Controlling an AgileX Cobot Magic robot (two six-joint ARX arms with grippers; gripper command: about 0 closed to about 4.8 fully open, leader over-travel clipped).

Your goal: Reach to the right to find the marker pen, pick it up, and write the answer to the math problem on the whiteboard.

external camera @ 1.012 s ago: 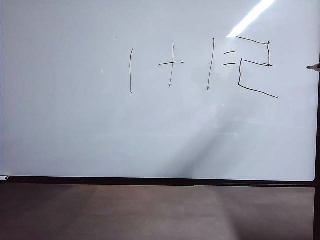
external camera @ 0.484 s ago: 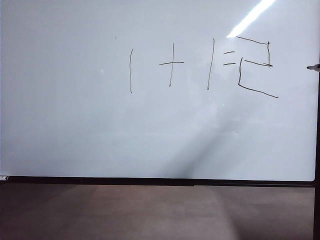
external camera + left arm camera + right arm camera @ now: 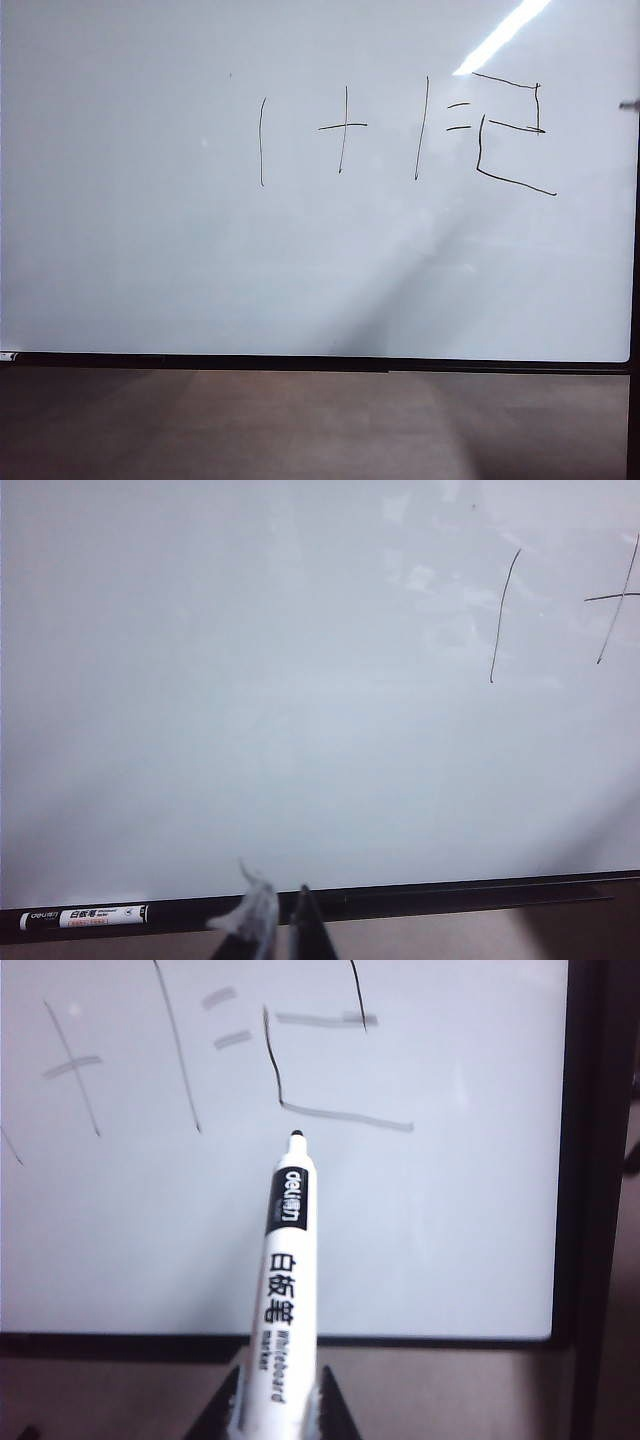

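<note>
The right gripper (image 3: 272, 1400) clamps one marker pen (image 3: 281, 1280): white barrel, black band, black lettering, dark tip aimed at the whiteboard (image 3: 440, 1230) just short of the boxy answer (image 3: 330, 1060). The left gripper's (image 3: 280, 925) jaws sit nearly together, empty; a second marker (image 3: 85, 917) lies beside them on the frame.

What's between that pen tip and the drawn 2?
Nothing but bare whiteboard: in the right wrist view the marker pen, held by the right gripper, points toward the answer.
</note>
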